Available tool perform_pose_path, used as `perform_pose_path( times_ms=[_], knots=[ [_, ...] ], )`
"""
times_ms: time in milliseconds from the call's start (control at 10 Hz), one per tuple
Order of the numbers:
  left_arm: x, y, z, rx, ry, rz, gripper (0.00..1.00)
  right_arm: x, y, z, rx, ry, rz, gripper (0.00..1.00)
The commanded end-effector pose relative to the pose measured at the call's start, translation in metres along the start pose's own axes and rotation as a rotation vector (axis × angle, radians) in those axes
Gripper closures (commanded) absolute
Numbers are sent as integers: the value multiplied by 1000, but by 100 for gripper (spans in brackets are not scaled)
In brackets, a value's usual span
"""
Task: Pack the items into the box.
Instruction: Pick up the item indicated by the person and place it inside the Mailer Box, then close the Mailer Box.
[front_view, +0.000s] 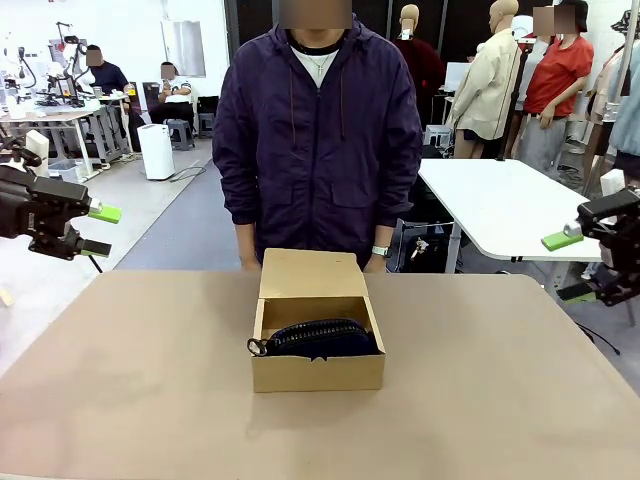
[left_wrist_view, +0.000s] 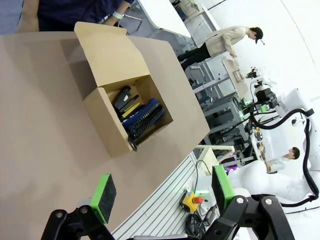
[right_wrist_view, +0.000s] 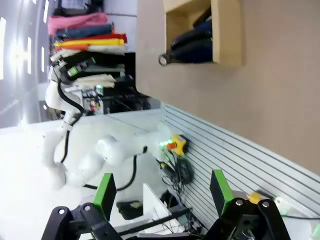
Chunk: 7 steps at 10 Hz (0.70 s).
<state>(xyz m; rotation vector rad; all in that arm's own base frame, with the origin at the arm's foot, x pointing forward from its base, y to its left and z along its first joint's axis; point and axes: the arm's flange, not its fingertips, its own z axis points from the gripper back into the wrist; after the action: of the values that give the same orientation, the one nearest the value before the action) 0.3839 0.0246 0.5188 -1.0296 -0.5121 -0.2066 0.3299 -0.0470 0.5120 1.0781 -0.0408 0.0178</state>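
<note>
Green pads, left gripper (front_view: 100, 230): fingers spread wide with nothing between them. It hangs in the air off the left edge of the table (front_view: 480, 400), well apart from the box (front_view: 318, 372).
Green pads, right gripper (front_view: 570, 266): also wide open and empty. It is held in the air off the table's right edge, well apart from the box.
Table: a plain tan top with both grippers raised above its level.
Box: brown cardboard, standing near the middle of the table between the two arms, with small notches in its front edge.
Lid flap (front_view: 310, 272): open, rising from the far wall of the box on the person's side.
Pouch (front_view: 320, 338): dark navy, lying inside the box along its front wall, zipper side up.
Pull loop (front_view: 257, 347): a ring at the pouch's end that sticks out over the box's left wall.
Stapler (left_wrist_view: 122, 95): black, inside the box on the lid side, seen in the left wrist view.
Utility knife (left_wrist_view: 131, 109): yellow and black, inside the box between the stapler and the pouch.
Person (front_view: 318, 150): in a dark purple jacket, standing at the far side just behind the lid flap, arms down and wrists at the table's edge.
</note>
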Motion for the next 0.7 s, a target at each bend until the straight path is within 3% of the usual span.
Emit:
perform_pose_path(
  times_ms=[0, 600],
  knots=[
    [-1, 0, 2, -5, 7, -7, 0, 2, 1, 9, -37, 43, 41, 0],
    [-1, 0, 2, -5, 7, -7, 0, 2, 1, 9, -37, 43, 41, 0]
  ],
)
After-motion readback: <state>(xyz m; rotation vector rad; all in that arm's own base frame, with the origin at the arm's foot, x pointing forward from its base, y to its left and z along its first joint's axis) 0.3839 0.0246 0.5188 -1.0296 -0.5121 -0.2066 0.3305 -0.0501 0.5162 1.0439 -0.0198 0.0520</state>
